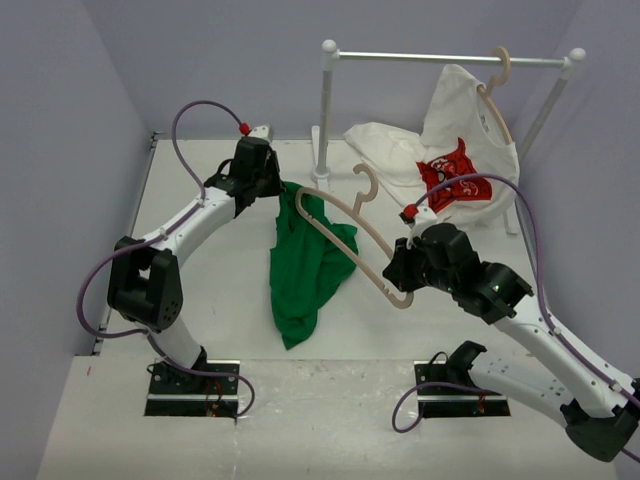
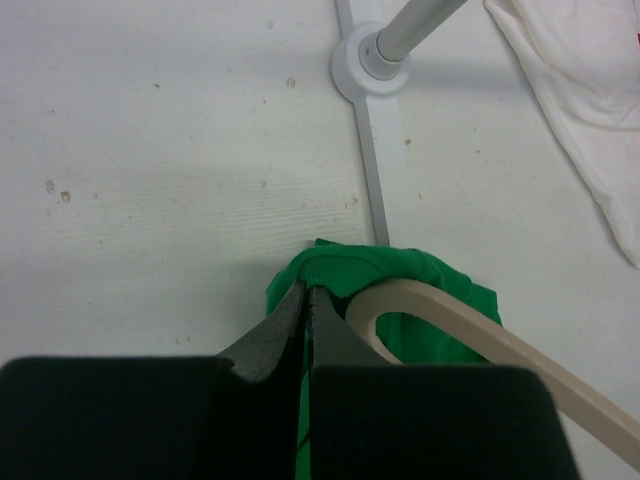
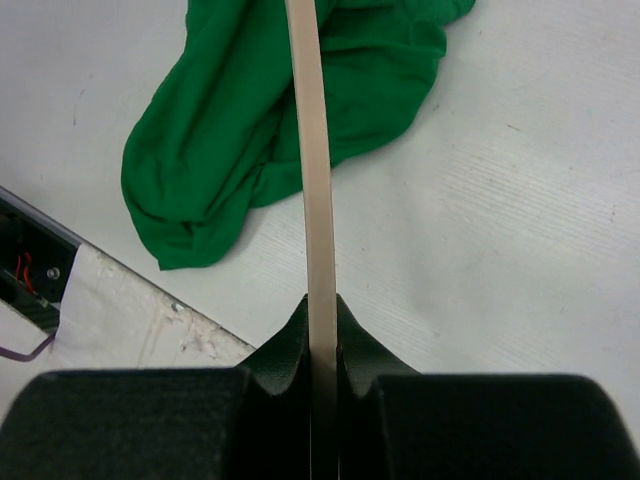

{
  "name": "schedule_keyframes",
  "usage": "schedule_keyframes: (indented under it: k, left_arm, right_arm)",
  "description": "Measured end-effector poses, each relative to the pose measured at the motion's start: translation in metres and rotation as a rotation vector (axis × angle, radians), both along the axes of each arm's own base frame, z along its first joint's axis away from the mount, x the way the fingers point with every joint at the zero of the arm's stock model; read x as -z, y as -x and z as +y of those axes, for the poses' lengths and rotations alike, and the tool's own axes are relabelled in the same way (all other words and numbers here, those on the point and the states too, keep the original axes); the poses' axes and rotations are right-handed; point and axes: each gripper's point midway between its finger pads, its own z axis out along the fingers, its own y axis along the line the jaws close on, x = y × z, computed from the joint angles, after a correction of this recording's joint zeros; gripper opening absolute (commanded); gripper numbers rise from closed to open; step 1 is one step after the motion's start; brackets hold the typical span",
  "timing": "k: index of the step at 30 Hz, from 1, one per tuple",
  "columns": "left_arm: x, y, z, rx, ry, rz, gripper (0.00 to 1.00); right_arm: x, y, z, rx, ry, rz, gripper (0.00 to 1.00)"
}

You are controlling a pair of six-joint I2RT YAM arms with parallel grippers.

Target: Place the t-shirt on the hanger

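Left gripper (image 2: 306, 298) is pinched shut on the top edge of the t-shirt (image 1: 300, 270). The shirt is plain green with no print, all bunched up, and droops from the pinch down onto the table (image 1: 200, 300). The pale wooden hanger (image 3: 312, 150) has one rounded end against the fabric beside that pinch. Right gripper (image 3: 322, 310) is clamped tight on the hanger's thin bar at the other end.

The table shows two black-and-white robot arms (image 1: 190, 225) (image 1: 540, 330), two pale beige wooden hangers (image 1: 365, 268) (image 1: 496, 100), one plain green cotton t-shirt (image 1: 305, 265), one white red-printed shirt (image 1: 455, 130) and one white clothes rail (image 1: 430, 58).
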Motion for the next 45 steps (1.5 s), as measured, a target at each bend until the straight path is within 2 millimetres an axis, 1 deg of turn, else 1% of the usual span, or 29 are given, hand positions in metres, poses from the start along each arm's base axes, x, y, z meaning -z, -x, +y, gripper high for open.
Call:
schedule_keyframes:
  k: [4, 6, 8, 11, 14, 16, 27, 31, 35, 37, 42, 45]
  left_arm:
    - [0.001, 0.001, -0.001, 0.007, 0.0, 0.005, 0.0]
    - [0.001, 0.002, -0.002, 0.015, 0.004, 0.009, 0.0]
    - [0.001, 0.003, -0.004, 0.024, 0.008, 0.01, 0.0]
    - [-0.004, 0.006, -0.004, 0.037, 0.013, 0.006, 0.0]
    - [-0.01, 0.008, -0.003, 0.04, 0.009, -0.005, 0.0]
    - [-0.012, 0.009, 0.0, 0.032, -0.001, -0.007, 0.0]
    - [-0.008, 0.008, 0.017, -0.034, -0.06, 0.0, 0.0]
    - [-0.006, 0.009, 0.025, -0.066, -0.09, 0.005, 0.0]
    - [-0.012, 0.014, 0.024, -0.054, -0.076, 0.002, 0.0]
    - [-0.019, 0.019, 0.021, -0.03, -0.051, -0.008, 0.0]
    - [-0.035, 0.03, 0.015, 0.011, -0.001, -0.045, 0.0]
    - [-0.034, 0.035, 0.018, 0.009, -0.002, -0.046, 0.0]
  right_arm:
    - [-0.007, -0.007, 0.002, 0.01, 0.011, -0.014, 0.0]
    - [-0.006, -0.011, 0.006, 0.001, 0.016, -0.012, 0.0]
    - [-0.004, -0.013, 0.013, -0.019, 0.013, -0.001, 0.0]
    - [-0.002, -0.015, 0.029, -0.064, -0.002, 0.014, 0.0]
    - [-0.002, -0.014, 0.043, -0.11, -0.027, 0.021, 0.0]
    - [-0.005, -0.013, 0.048, -0.129, -0.044, 0.017, 0.0]
    - [-0.015, -0.002, 0.054, -0.188, -0.092, 0.014, 0.0]
    - [-0.01, 0.0, 0.053, -0.193, -0.081, 0.022, 0.0]
    - [-0.002, -0.001, 0.053, -0.192, -0.07, 0.03, 0.0]
    - [-0.002, -0.006, 0.057, -0.19, -0.076, 0.02, 0.0]
    - [0.001, -0.031, 0.065, -0.141, -0.048, -0.021, 0.0]
    - [-0.007, -0.049, 0.07, -0.103, -0.014, -0.054, 0.0]
